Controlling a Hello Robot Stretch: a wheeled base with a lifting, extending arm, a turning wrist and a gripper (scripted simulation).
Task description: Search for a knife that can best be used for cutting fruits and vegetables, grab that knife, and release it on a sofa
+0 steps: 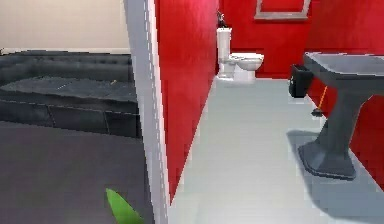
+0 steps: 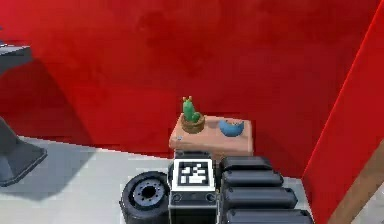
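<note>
Looking ahead, we are seeing the dark sofa (image 1: pixel 60 85) at the forward view's left and a toilet (image 1: pixel 240 63) in the red room at its right. The claw (image 2: pixel 147 195) is sitting near a counter (image 2: pixel 212 140) bearing a cactus (image 2: pixel 190 113); we cannot tell its state or whether it is holding anything.

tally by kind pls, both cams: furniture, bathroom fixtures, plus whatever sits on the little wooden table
Sofa: 1
Wooden table: 1
Toilet: 1
Pedestal sink: 1
Potted cactus: 1
Blue bowl: 1
Total: 6
</note>
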